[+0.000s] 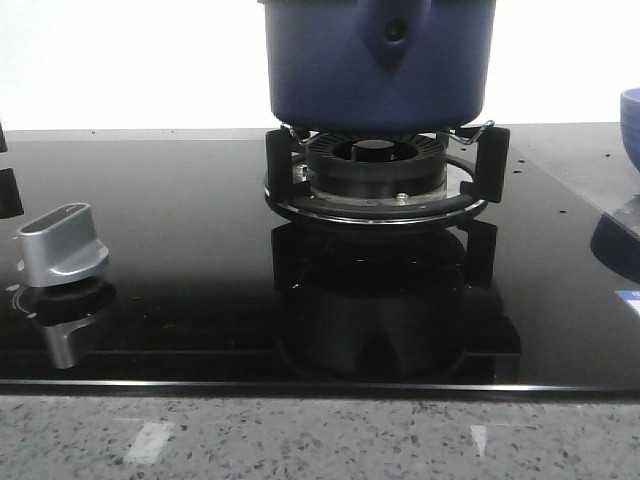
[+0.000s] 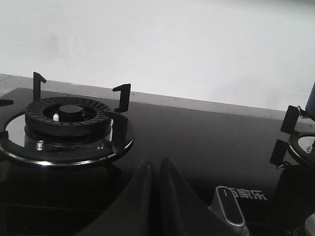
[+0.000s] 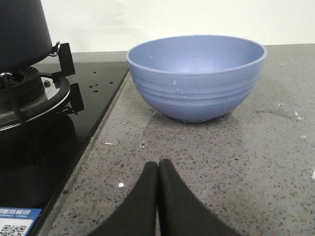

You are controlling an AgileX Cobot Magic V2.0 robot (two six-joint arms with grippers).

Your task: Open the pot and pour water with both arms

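Observation:
The dark navy-blue pot (image 1: 378,62) stands on the burner stand (image 1: 385,170) at the middle of the black glass hob; its top is cut off by the front view, so I cannot see a lid. Its handle bracket with a dark rivet (image 1: 396,32) faces me. A part of the pot's wall shows in the right wrist view (image 3: 22,32). My left gripper (image 2: 155,164) is shut and empty, low over the hob near a silver knob (image 2: 230,211). My right gripper (image 3: 158,167) is shut and empty over the grey stone counter, in front of a lighter-blue bowl (image 3: 197,76).
A second, bare burner (image 2: 66,123) lies ahead of the left gripper. The silver knob (image 1: 62,245) sits at the hob's left front. The bowl's edge (image 1: 630,115) shows at the far right. A speckled counter edge (image 1: 320,435) runs along the front. A white wall stands behind.

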